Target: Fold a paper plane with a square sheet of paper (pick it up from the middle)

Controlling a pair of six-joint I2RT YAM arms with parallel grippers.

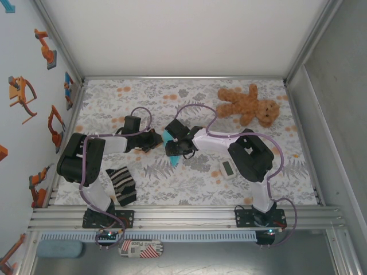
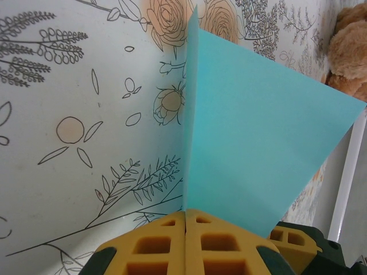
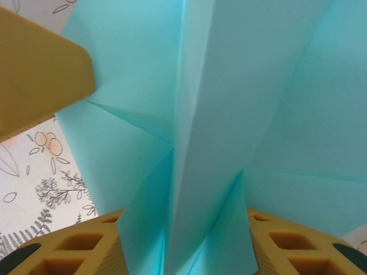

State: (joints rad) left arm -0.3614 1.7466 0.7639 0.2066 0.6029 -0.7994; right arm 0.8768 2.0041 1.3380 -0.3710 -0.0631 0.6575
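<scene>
Left gripper (image 2: 185,216) tight on paper plane (image 2: 258,143), right gripper (image 3: 183,252) half-open around it

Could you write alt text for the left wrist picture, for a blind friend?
Yellow jaws at the bottom pinch a folded light-blue paper that fans out over a flower-print table cover; a brown teddy bear peeks in top right.

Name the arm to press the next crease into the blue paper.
Right, probably. The left end effector is shut on the blue paper, anchoring it; the right end effector straddles the folds.
</scene>
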